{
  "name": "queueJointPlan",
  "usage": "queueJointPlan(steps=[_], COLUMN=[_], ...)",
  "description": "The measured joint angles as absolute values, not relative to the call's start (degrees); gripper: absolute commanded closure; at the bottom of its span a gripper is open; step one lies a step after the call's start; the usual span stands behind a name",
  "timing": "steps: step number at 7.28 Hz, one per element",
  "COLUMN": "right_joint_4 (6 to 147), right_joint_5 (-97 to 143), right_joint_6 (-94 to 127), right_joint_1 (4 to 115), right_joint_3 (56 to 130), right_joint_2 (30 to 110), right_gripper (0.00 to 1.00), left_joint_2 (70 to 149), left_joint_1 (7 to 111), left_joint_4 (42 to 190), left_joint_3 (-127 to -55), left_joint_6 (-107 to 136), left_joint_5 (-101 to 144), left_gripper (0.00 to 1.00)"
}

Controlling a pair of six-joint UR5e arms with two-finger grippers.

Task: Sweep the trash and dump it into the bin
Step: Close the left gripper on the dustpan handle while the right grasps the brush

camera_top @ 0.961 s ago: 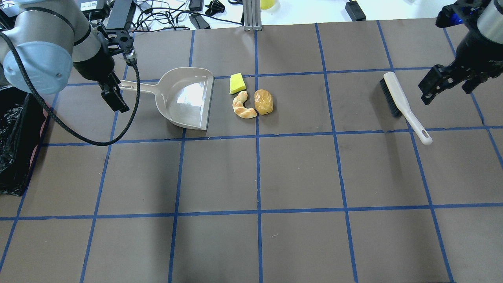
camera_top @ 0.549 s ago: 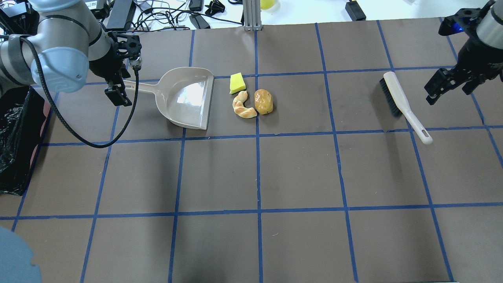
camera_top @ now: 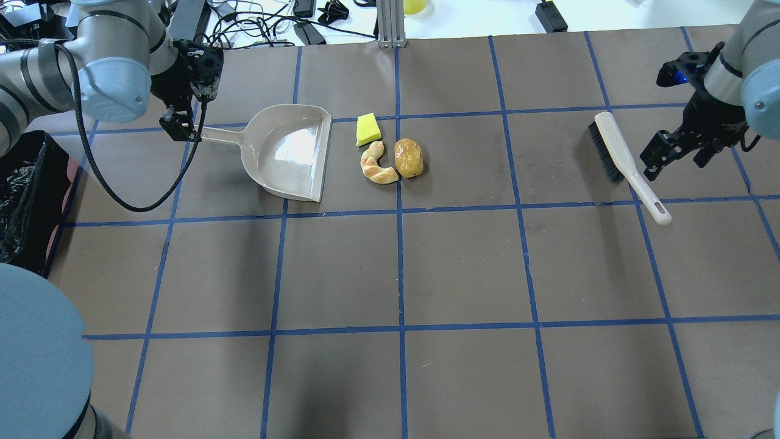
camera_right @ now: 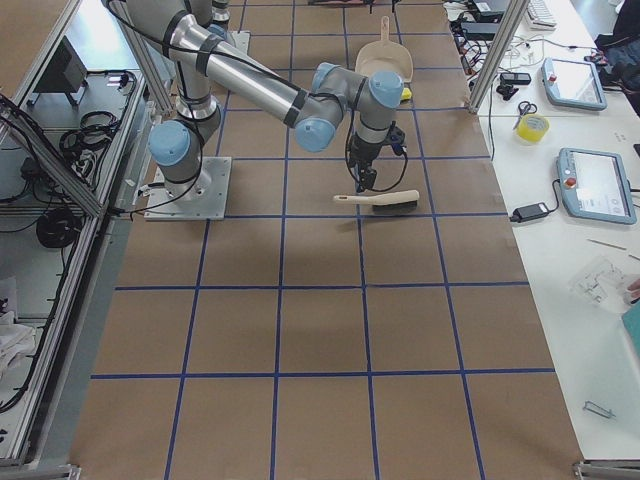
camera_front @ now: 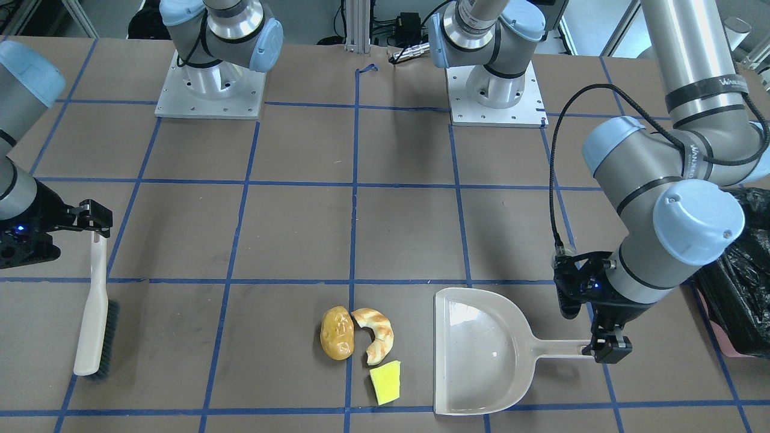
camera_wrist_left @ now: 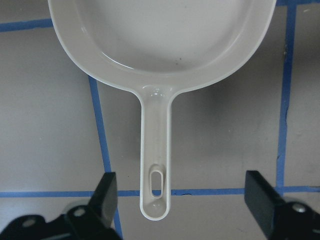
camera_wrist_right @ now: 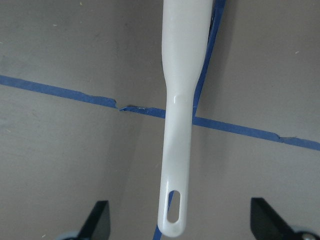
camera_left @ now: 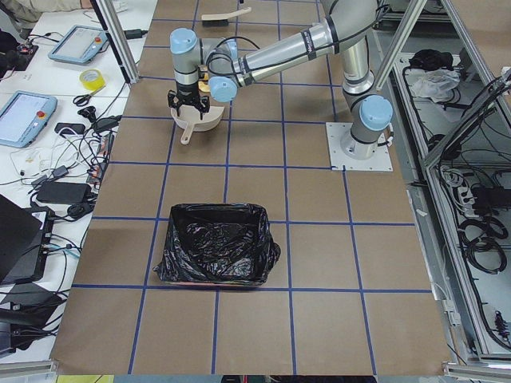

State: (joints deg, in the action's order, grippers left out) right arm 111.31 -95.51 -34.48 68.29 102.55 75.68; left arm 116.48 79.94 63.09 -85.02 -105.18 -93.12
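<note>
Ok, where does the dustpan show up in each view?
Front-facing: dustpan lower right of centre, handle pointing right.
Overhead: dustpan upper left, handle pointing left.
Exterior left: dustpan small, upper left.
Exterior right: dustpan small, top centre.
Left wrist: dustpan across the top, handle running down.
Right wrist: not in it.
Landmark: yellow sponge just off its open edge, in front-facing and overhead.

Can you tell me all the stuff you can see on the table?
Dustpan: one, beige, robot's left side.
Brush: one, white with dark bristles, robot's right side.
Potato lump: one, golden-brown, middle.
Croissant piece: one, tan, beside the lump.
Sponge wedge: one, yellow, by the croissant.
Bin: one, black bag, table's left end.
Table: one, brown, blue tape lines.
Left gripper: one, black, open over dustpan handle.
Right gripper: one, black, open over brush handle.
</note>
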Motion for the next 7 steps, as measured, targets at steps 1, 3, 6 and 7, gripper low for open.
queueJointPlan(steps=[1,3,6,7], right_joint_4=[112.96,113.95,114.02,114.00], right_joint_5=[-95.64,-95.70,-95.75,-95.75], right_joint_6=[-34.44,-34.26,-33.33,-33.03], right_joint_1=[68.29,68.29,68.29,68.29], right_joint_3=[103.45,103.98,104.06,104.06], right_joint_2=[74.51,72.14,70.06,69.70], right_gripper=[0.00,0.01,0.33,0.58], left_joint_2=[117.92,120.46,121.69,122.27], left_joint_1=[78.76,77.33,77.40,77.38], left_joint_4=[62.85,62.62,62.74,63.11], left_joint_3=[-84.82,-84.94,-82.93,-81.44], left_joint_6=[-105.68,-104.76,-102.91,-102.85], left_joint_5=[-93.23,-93.60,-93.75,-93.63], left_gripper=[0.09,0.09,0.09,0.09])
